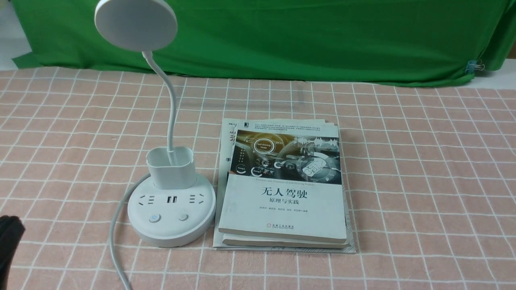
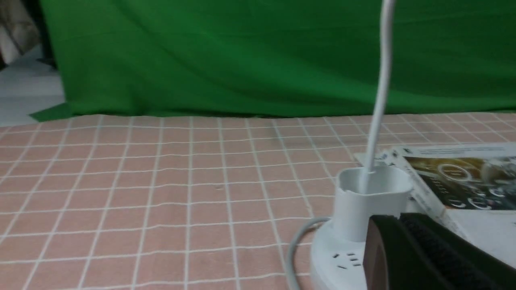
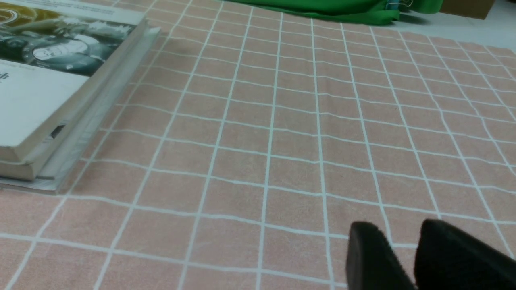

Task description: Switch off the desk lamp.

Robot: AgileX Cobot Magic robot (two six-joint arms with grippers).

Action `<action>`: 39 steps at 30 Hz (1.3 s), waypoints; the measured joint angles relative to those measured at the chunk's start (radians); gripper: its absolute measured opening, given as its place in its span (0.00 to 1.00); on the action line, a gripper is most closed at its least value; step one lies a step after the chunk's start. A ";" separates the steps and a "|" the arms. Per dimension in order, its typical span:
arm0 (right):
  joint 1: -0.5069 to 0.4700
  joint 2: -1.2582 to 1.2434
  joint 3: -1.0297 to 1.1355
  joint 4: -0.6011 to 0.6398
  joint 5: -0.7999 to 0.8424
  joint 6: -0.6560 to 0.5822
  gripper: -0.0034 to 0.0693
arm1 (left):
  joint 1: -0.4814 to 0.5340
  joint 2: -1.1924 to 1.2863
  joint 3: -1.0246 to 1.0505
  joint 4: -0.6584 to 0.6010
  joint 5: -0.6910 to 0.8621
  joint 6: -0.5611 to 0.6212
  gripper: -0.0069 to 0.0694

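Observation:
The white desk lamp stands left of centre on the table. Its disc head (image 1: 135, 24) is high up, and the thin neck drops into the cup holder (image 1: 171, 167) on the round base (image 1: 171, 231). Two round buttons, left (image 1: 154, 218) and right (image 1: 183, 216), sit at the front of the base, and the left one has a bluish ring. My left gripper (image 2: 397, 219) is shut and empty, high up, well to the left of the base (image 2: 338, 257). In the front view only a black part of it (image 1: 9, 241) shows at the left edge. My right gripper (image 3: 403, 231) is slightly open and empty, well above the cloth.
A stack of books (image 1: 284, 189) lies right beside the lamp base and also shows in the right wrist view (image 3: 48, 80). The lamp's white cord (image 1: 115, 241) runs off the front edge. A pink checked cloth (image 1: 423, 169) covers the table, with a green backdrop (image 1: 322, 36) behind.

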 joint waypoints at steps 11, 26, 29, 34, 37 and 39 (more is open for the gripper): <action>0.000 0.000 0.000 0.000 0.000 0.000 0.38 | 0.063 -0.135 0.106 -0.021 0.122 -0.015 0.10; 0.000 0.000 0.000 0.000 0.000 0.000 0.38 | 0.063 -0.135 0.107 -0.033 0.214 -0.029 0.10; 0.000 0.000 0.000 0.000 0.000 0.000 0.38 | 0.063 -0.135 0.107 -0.033 0.214 -0.029 0.10; 0.000 0.000 0.000 0.000 0.000 0.000 0.38 | 0.063 -0.135 0.107 -0.033 0.214 -0.029 0.10; 0.000 0.000 0.000 0.000 0.000 0.000 0.38 | 0.063 -0.135 0.107 -0.033 0.214 -0.029 0.10; 0.000 0.000 0.000 0.000 0.000 0.000 0.38 | 0.063 -0.135 0.107 -0.033 0.214 -0.029 0.10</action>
